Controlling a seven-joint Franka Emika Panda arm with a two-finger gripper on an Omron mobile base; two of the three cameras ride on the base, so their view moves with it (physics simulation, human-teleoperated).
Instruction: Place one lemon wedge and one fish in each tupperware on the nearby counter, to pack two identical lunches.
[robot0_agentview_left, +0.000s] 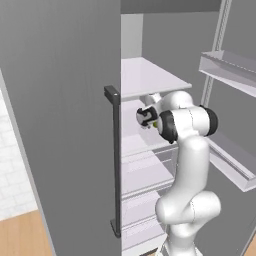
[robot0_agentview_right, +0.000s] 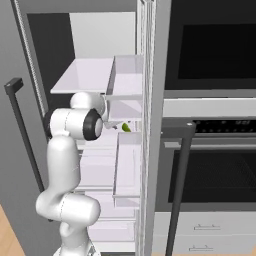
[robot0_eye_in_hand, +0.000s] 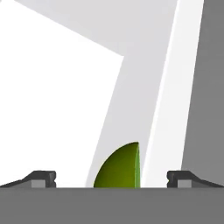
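In the hand view, the left fingertip (robot0_eye_in_hand: 41, 178) stands well apart from the right one, so the jaws are wide open and grip nothing. Between them sits the lemon wedge (robot0_eye_in_hand: 119, 168) on a white fridge shelf (robot0_eye_in_hand: 52, 122), its curved back toward the left, flat cut face right, long axis running up to a point at the top. The right base view shows the wedge just beside the arm's wrist (robot0_agentview_right: 102, 122).

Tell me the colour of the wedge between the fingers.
Lime green wedge; hand view shows it best.
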